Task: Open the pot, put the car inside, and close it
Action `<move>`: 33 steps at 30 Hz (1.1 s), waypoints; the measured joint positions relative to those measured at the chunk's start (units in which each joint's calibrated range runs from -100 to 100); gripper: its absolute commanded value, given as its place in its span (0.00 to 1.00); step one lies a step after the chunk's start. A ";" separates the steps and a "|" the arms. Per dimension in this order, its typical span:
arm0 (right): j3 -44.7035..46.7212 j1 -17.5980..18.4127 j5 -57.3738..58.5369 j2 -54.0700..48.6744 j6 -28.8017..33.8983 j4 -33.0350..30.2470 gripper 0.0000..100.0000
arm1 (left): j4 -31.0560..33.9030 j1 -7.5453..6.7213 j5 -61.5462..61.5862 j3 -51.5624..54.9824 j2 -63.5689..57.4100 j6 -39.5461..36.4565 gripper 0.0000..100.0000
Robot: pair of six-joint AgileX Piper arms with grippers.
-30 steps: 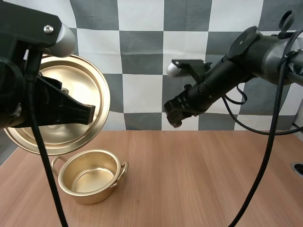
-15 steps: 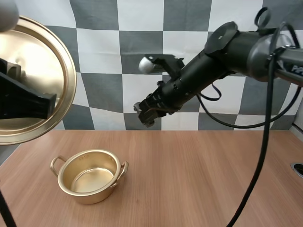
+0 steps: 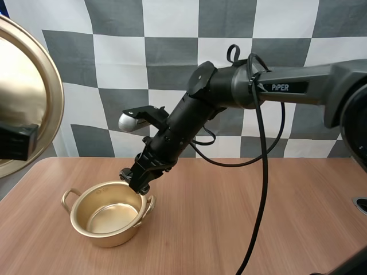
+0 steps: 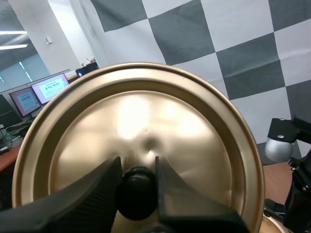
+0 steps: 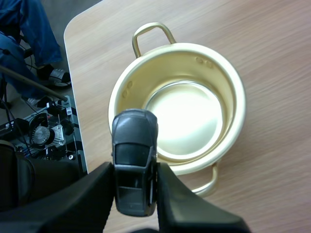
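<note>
Two holds: left gripper (image 4: 137, 167) lid (image 4: 146, 111), right gripper (image 5: 135, 169) car (image 5: 134, 143) near pot (image 5: 232, 87).

A golden pot (image 3: 109, 226) is set uncovered on the table (image 3: 246, 217) near its left edge. The right gripper (image 3: 136, 182) is poised just above the pot's far right rim, beside one handle; a toy car is between its fingers. The lid (image 3: 31, 86) is held high and tilted over the table's left edge, with the left gripper (image 3: 14, 141) in front of it.

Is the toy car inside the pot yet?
Not yet. The right gripper pinches the car over the pot's rim; the pot's bottom is bare.
</note>
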 measured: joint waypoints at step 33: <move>-18.11 4.89 0.06 28.59 -0.87 1.43 0.00 | -0.47 0.00 0.00 0.00 0.00 0.36 0.00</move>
